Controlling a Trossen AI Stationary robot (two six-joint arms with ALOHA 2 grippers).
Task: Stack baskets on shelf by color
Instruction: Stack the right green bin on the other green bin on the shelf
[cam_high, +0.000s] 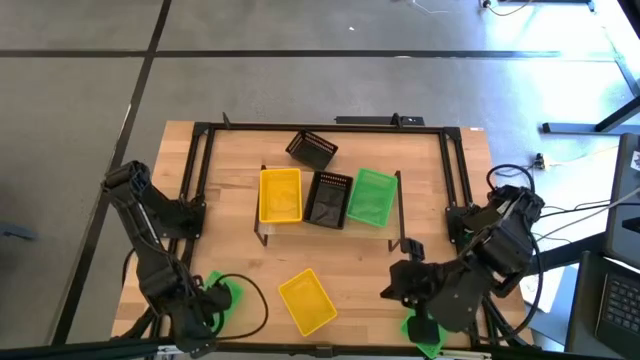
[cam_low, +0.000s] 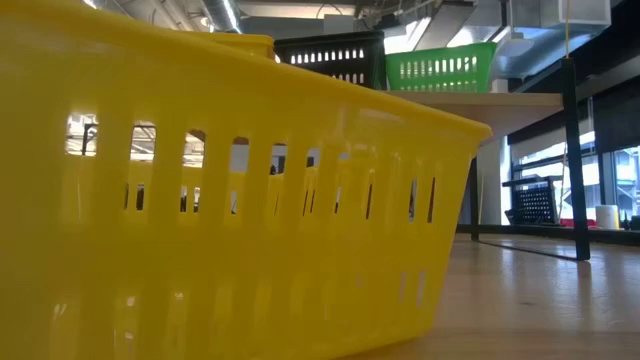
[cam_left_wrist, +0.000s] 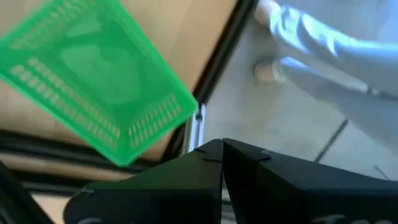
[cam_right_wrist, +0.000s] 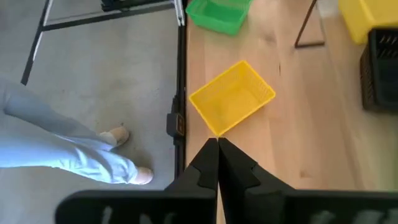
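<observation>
The shelf (cam_high: 395, 222) holds a yellow basket (cam_high: 279, 195), a black basket (cam_high: 329, 198) and a green basket (cam_high: 373, 196) side by side. A second black basket (cam_high: 312, 150) lies tilted on the table behind the shelf. A loose yellow basket (cam_high: 307, 300) sits near the table's near edge and fills the low view (cam_low: 200, 200). One green basket (cam_high: 222, 293) lies at the near left corner, and another (cam_high: 423, 333) lies partly under the right arm. My left gripper (cam_left_wrist: 222, 149) is shut beside the left green basket (cam_left_wrist: 93, 81). My right gripper (cam_right_wrist: 217, 146) is shut and points at the loose yellow basket (cam_right_wrist: 231, 98).
Black rails (cam_high: 195, 170) frame the tabletop. The shelf's thin black legs (cam_low: 572, 150) stand on the wood. A person's legs (cam_right_wrist: 68, 155) stand on the floor just off the near edge. Bare wood lies between the shelf and the loose yellow basket.
</observation>
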